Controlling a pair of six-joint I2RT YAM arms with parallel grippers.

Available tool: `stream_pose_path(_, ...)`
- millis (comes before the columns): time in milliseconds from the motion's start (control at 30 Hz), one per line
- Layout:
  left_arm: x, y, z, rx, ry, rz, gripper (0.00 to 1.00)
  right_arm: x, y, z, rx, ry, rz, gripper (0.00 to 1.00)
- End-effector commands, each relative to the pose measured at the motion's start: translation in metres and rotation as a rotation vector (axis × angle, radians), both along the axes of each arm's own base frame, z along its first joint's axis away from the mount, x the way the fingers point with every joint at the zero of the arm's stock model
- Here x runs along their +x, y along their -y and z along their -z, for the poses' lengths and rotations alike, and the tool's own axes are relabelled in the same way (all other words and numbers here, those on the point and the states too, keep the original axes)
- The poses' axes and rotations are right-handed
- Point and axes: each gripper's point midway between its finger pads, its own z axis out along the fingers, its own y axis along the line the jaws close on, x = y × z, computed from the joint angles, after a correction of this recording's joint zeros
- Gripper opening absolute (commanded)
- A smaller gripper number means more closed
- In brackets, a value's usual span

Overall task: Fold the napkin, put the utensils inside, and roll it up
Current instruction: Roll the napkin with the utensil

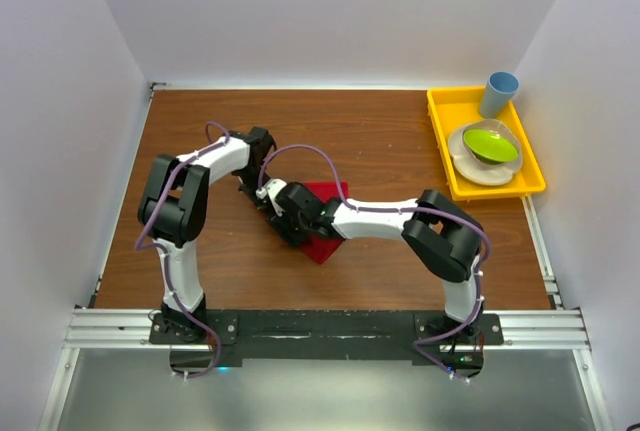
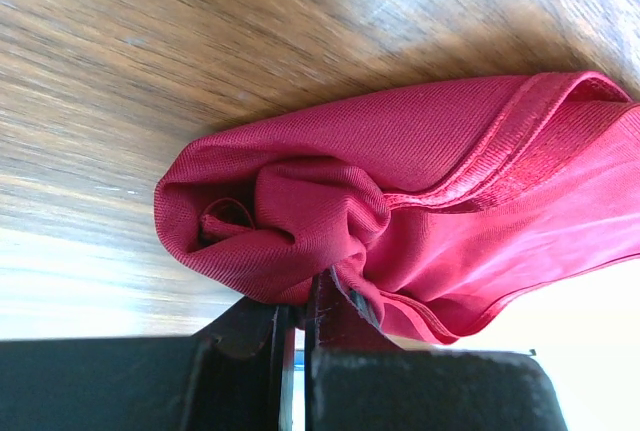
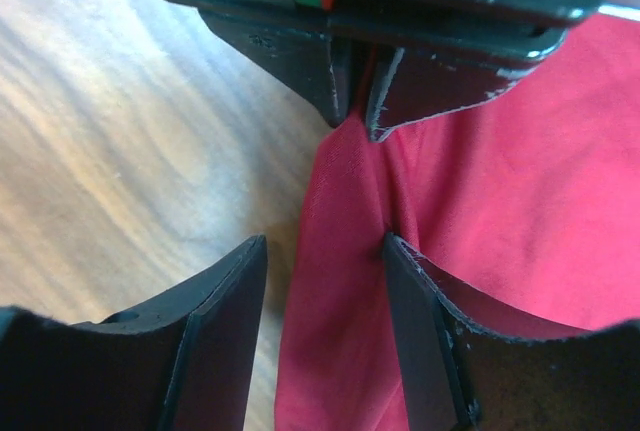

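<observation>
So both arms are huddled over the middle of the wooden desk (image 1: 400,141), and the red napkin (image 2: 420,181) is lying there between them, only partly peeking out from under the right arm if you look from above. Up close it's folded over with a hemmed edge running along the top, and one end is scrunched into a loose, curled wad. The left pincer (image 2: 312,301) is squeezed together right on that wad, with a bit of the red cloth pinched between its tips. The right pincer (image 3: 325,251) comes in facing it, jaws apart, straddling a narrow ridge of the same cloth just below where the left one has hold. One of its fingers (image 3: 430,341) looks like it's brushing the fabric, but honestly it's too close and blurry for me to be sure. Off in the far right corner there's a yellow tray (image 1: 500,192) with a blue cup (image 1: 500,91) and a green bowl (image 1: 490,143) sitting on a white plate (image 1: 480,169), well apart from all the action.
</observation>
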Motion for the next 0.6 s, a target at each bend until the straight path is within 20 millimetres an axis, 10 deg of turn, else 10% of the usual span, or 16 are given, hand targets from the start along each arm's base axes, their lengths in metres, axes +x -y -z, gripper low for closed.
stream_pose_path(0, -0.014, -0.009, 0.009, 0.036, -0.050, -0.014, 0.00, 0.010, 0.026, 0.026, -0.141, 0.113, 0.052, 0.54)
stream_pose_path(367, -0.020, -0.013, 0.010, -0.016, -0.052, 0.010, 0.00, 0.006, 0.036, 0.056, -0.199, 0.105, 0.115, 0.03)
stream_pose_path(500, 0.015, -0.012, 0.000, -0.076, 0.168, 0.123, 0.00, -0.024, 0.011, 0.058, -0.083, -0.122, 0.017, 0.00)
stream_pose_path(567, 0.027, -0.022, -0.007, -0.034, 0.267, 0.162, 0.24, -0.032, 0.007, 0.055, -0.023, -0.218, 0.039, 0.00)
